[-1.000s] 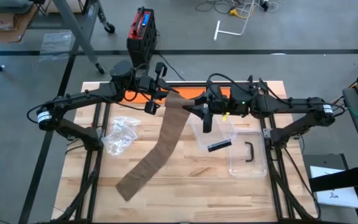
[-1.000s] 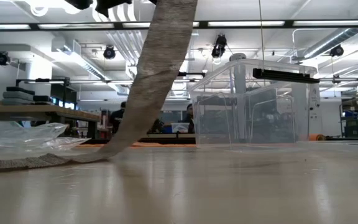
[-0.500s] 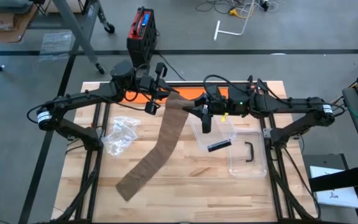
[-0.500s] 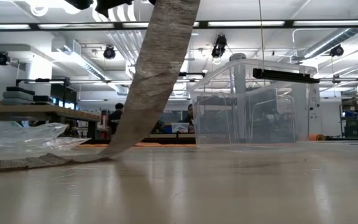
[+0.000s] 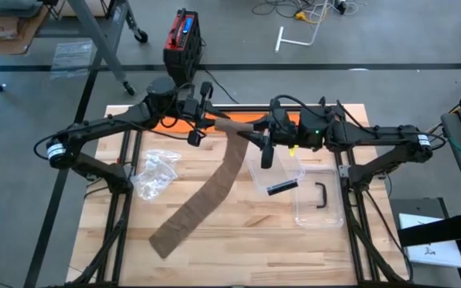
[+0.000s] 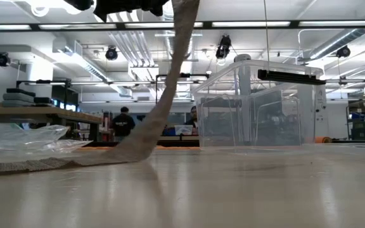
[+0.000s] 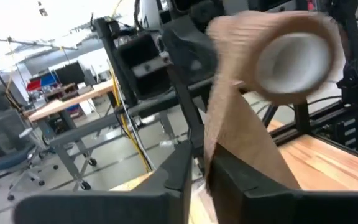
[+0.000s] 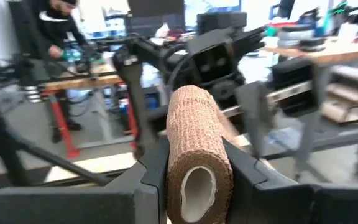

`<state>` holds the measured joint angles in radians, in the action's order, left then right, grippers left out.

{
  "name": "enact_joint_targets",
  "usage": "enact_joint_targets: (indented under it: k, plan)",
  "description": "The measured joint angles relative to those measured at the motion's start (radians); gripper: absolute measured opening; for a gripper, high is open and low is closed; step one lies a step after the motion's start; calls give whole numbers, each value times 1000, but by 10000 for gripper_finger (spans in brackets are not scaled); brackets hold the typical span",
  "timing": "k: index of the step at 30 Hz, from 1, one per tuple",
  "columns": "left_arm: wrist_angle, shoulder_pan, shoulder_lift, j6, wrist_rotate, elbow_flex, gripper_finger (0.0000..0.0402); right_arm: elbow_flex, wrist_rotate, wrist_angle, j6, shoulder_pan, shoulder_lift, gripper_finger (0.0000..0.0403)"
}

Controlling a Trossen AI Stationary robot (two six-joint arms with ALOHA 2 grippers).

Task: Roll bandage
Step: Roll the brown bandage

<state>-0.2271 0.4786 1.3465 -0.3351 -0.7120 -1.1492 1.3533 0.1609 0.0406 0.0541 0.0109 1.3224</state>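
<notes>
Item: bandage (image 5: 214, 188), brown crepe, soft and light, sagging under its own weight. One end is lying on the table (image 5: 238, 240); the strip is rising to a roll (image 8: 194, 146) on a stiff white core. Best hold: across the roll's sides.

Right gripper (image 8: 194, 168) is clamping the roll above the table's far edge.

Left gripper (image 7: 197, 171) is facing the roll, fingers slightly apart with the strip running between them; contact seems likely but is blurred.

Low view is cutting off both grippers.

One brown bandage (image 5: 206, 188), one clear plastic box (image 5: 314, 192), one crumpled plastic bag (image 5: 154, 172) and one black clip (image 5: 281, 188) share the worktop (image 5: 238, 240).
</notes>
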Motion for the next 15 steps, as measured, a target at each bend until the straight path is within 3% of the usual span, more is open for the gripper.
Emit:
enact_joint_targets:
  k: [4, 8, 15]
  plan:
    - [35, 7, -25, -4, 3, 0, 91, 0, 57, -16, -85, 0, 0, 89]
    - [87, 25, -74, -18, 69, 0, 139, 0, 94, -24, -153, 0, 0, 89]
    - [110, 65, -137, -9, 95, 0, 213, 0, 103, -32, -234, 3, 1, 89]
